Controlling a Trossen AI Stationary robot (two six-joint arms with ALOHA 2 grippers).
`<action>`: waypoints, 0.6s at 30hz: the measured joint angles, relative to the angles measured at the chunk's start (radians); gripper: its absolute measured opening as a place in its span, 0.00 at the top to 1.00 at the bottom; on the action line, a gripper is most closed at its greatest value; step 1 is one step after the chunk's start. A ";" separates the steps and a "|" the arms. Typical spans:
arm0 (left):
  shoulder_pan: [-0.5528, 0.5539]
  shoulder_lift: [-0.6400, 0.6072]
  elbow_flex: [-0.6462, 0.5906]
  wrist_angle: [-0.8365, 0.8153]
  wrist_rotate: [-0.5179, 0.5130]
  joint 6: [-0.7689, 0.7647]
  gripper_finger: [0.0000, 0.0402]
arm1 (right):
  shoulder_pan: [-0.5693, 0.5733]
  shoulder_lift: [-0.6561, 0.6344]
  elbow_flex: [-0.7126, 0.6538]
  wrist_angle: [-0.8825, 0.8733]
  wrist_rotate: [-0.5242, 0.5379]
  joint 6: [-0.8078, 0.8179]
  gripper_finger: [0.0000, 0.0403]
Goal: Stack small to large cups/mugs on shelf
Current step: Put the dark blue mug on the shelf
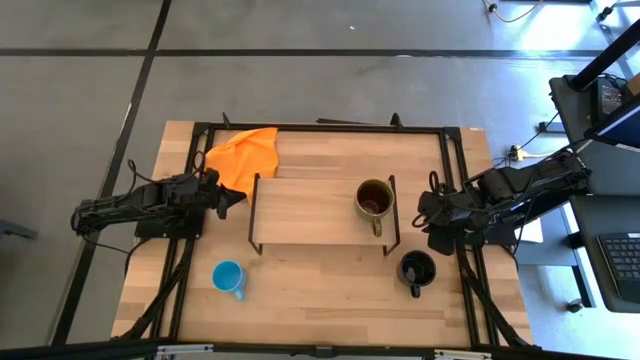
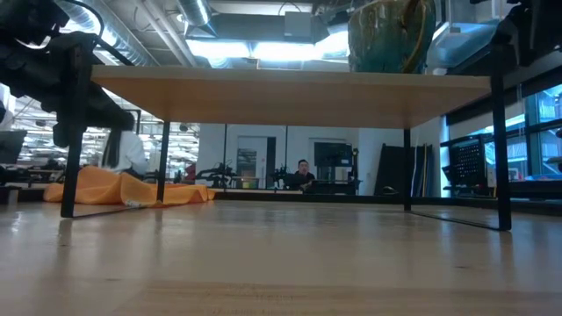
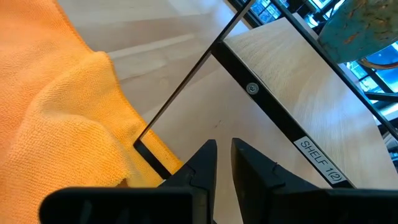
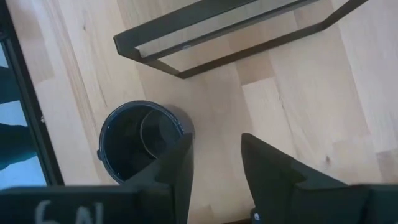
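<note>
Both arms matte black, jointed, cabled: left arm [image 1: 150, 203], right arm [image 1: 510, 190] (white handwritten mark near its fingers [image 4: 180, 168]).

A glossy olive-brown ceramic mug [image 1: 375, 200] is showing a darker brown inside, and its outer glaze is looking mottled teal-green in the low view. A small light-blue handled mug [image 1: 229, 277] and a plain black handled mug [image 1: 417, 268] are contrasting with the pale striped wooden tabletop [image 1: 320, 300]. The light-wood shelf board [image 1: 300, 212] is showing black wire legs. A crumpled bright orange cloth [image 1: 243, 155] is glowing beside it.
</note>
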 joint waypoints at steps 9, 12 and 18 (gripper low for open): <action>0.000 0.000 0.000 0.000 0.000 0.000 0.90 | 0.000 0.000 0.000 0.011 0.000 0.000 0.66; 0.000 0.000 0.000 0.000 0.000 0.000 0.90 | 0.000 0.000 0.000 0.011 0.000 0.000 0.66; 0.000 0.000 0.000 0.000 0.000 -0.001 0.90 | 0.000 0.000 0.000 0.013 0.000 0.001 0.66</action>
